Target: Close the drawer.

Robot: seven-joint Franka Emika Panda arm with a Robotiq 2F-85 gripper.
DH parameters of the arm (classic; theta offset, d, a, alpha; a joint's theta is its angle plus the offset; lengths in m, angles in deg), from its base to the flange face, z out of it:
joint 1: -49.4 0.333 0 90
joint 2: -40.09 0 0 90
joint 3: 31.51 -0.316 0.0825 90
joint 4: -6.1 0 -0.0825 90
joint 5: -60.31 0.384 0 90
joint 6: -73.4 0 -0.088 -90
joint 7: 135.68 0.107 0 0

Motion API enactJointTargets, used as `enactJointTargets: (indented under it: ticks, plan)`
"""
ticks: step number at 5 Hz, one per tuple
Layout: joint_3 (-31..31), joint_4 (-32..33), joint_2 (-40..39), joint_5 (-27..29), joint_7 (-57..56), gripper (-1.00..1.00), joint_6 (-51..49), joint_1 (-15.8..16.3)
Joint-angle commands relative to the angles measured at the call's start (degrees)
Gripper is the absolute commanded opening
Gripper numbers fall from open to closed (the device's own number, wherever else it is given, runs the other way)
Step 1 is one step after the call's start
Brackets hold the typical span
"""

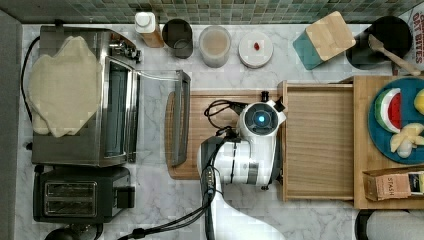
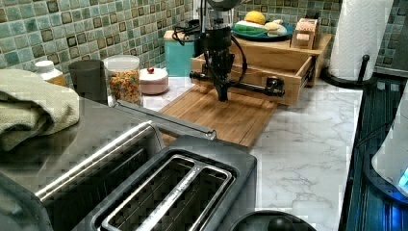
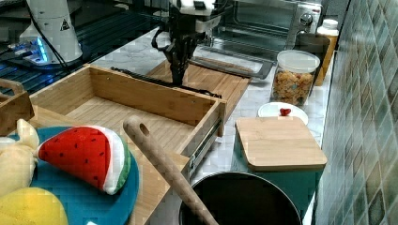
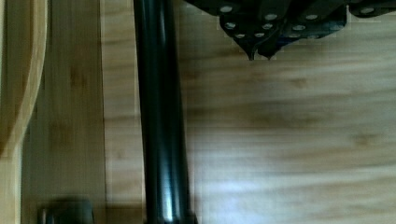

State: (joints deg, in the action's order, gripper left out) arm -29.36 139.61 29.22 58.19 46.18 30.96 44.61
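The light-wood drawer (image 1: 320, 145) stands pulled far out of its box unit (image 1: 364, 150), empty inside (image 3: 117, 117). Across its front panel (image 2: 260, 77) runs a black bar handle (image 2: 240, 86) (image 4: 161, 116). My gripper (image 2: 222, 96) points straight down over the cutting board (image 1: 200, 115), just on the board's side of the handle. Its fingertips (image 4: 252, 52) are pressed together with nothing between them, a short gap away from the bar. In the top view my arm's wrist (image 1: 260, 120) covers the gripper.
A toaster oven (image 1: 85, 95) with its door (image 1: 180, 120) folded down lies beyond the cutting board, a toaster (image 1: 75, 200) beside it. Jars (image 1: 215, 45) line the tiled wall. A plate of toy fruit (image 1: 395, 120) and a tea box (image 1: 395, 184) sit on the box unit.
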Motion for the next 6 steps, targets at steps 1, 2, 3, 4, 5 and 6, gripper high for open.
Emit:
enactJointTargets:
  ticks: [1,2,3,4,5,6]
  plan:
    - [4.3,2.9,5.7,-4.5,-2.9,-1.00,6.3,-4.5]
    - [5.6,1.1,3.3,0.3,-10.7,-1.00,9.4,-6.6]
    - [7.6,-3.3,1.0,3.0,-15.2,-1.00,6.9,-8.3]
    - [9.3,-9.4,-2.5,6.0,-22.4,-1.00,4.0,-12.0]
    - [11.4,-13.6,-3.8,4.7,-24.7,-1.00,2.2,-14.3]
    - [13.9,-17.7,-6.0,4.6,-29.2,-1.00,1.5,-16.1]
